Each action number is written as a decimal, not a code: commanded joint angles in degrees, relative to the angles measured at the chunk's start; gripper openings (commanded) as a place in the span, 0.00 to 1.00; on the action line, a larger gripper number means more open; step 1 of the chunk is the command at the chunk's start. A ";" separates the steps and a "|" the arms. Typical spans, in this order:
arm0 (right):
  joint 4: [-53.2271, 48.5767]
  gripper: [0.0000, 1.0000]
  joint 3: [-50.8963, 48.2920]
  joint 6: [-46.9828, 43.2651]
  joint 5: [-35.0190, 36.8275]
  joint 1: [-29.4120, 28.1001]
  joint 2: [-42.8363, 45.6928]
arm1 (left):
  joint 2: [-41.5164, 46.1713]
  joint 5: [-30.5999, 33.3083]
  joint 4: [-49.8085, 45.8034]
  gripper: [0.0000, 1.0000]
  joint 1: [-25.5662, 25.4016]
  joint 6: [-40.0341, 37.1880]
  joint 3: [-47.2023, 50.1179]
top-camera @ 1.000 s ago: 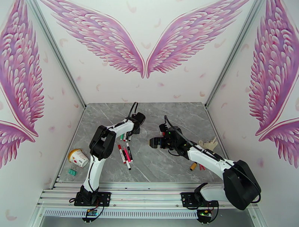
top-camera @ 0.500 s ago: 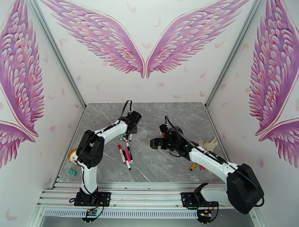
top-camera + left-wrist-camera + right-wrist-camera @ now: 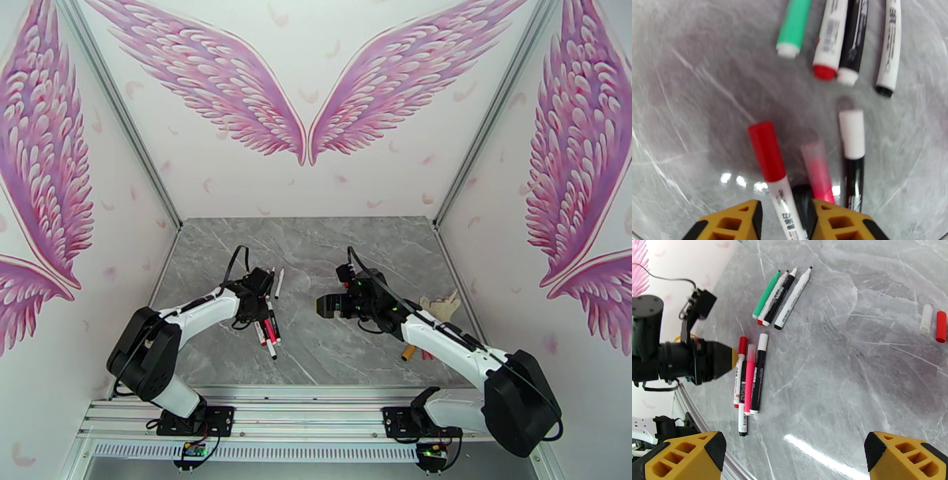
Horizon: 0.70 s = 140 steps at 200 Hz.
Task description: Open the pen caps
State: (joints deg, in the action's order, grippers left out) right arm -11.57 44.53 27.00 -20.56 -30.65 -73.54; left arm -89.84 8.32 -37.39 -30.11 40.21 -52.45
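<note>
Three capped pens lie side by side: a red-capped one (image 3: 768,154), a pink one (image 3: 817,169) and a black one with a white cap (image 3: 852,150). My left gripper (image 3: 784,223) hovers open just above them, the red-capped pen's white barrel running between its yellow fingers (image 3: 732,221). Beyond lie four uncapped pens (image 3: 782,295), the leftmost green (image 3: 794,23). In the top view the left gripper (image 3: 261,300) sits over the capped pens (image 3: 267,328). My right gripper (image 3: 794,461) hangs open above the table's middle (image 3: 320,304). Two loose caps, white (image 3: 926,317) and red (image 3: 941,326), lie to the right.
A stubby orange-and-black cylinder (image 3: 408,351) and a pale wooden piece (image 3: 442,304) lie beside the right arm. The grey marble table (image 3: 371,237) is closed in by winged walls at the back and both sides. A fourth pen (image 3: 743,421) lies between the red-capped and pink pens, one end sticking out.
The left arm has swung back toward the near left, carrying its gripper from the far uncapped pens to the nearer capped ones. The right arm has barely moved.
</note>
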 commanded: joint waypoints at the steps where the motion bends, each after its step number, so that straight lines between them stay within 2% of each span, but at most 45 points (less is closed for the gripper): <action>1: -0.58 0.99 1.76 -0.24 -0.44 -0.88 -0.71 | 3.17 -2.21 1.82 0.39 0.14 2.43 1.89; 87: -0.83 0.99 1.87 0.22 0.34 -1.37 -0.99 | 1.95 -0.98 2.89 0.34 0.49 2.43 3.74; 140: -0.39 0.99 1.53 0.59 0.34 -1.54 -1.44 | 0.98 -2.76 4.16 0.30 1.37 2.25 4.76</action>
State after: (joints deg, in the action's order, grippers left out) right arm -11.60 45.10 27.05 -20.53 -31.64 -74.37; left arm -88.42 6.66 -34.59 -29.23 42.48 -48.77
